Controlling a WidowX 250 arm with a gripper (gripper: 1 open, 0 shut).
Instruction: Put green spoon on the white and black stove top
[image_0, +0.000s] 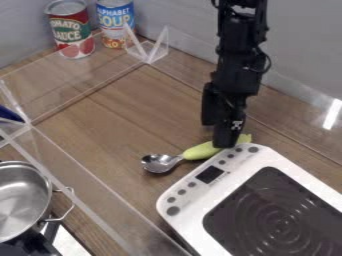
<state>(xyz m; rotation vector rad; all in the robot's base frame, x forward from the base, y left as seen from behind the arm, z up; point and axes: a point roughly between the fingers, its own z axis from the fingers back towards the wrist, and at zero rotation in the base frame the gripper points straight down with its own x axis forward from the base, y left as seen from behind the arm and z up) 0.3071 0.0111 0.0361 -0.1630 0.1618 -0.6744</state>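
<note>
The green spoon (181, 157) lies on the wooden table, its silver bowl (160, 162) to the left and its yellow-green handle running right toward the stove top's back corner. The white and black stove top (254, 203) fills the lower right, with a dark control panel near its left edge. My gripper (225, 140) points almost straight down over the handle's right end, right at the stove top's far corner. Its black fingers hide part of the handle. From this view the jaws look spread around the handle, not closed on it.
A steel pot (20, 200) sits at the lower left. Two soup cans (91, 27) stand at the back left beside a clear plastic barrier (80, 85) that crosses the table.
</note>
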